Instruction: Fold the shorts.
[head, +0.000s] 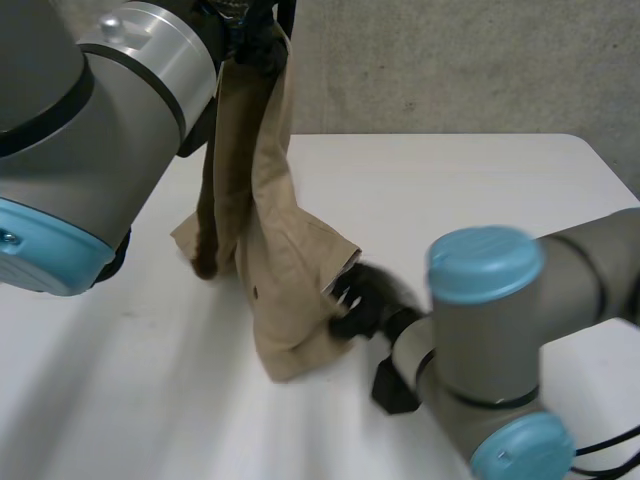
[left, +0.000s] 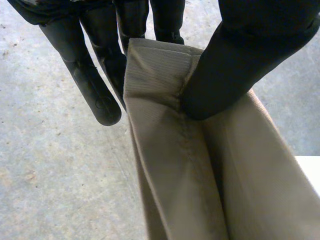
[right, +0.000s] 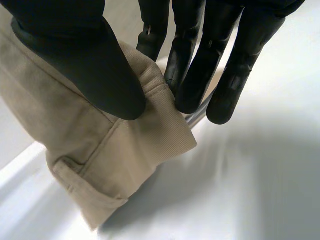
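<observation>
Head view: tan shorts (head: 268, 240) hang from the left hand (left: 250, 55), pinched at their top edge; the lower end rests on the white table (head: 450, 190), where the right hand (right: 85, 60) pinches a corner.

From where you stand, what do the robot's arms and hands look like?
The left arm and the right arm are thick round grey tubes with light-blue caps; the left also has a shiny silver ring. The left hand and right hand are black, with smooth rounded fingers and a broad thumb.
</observation>
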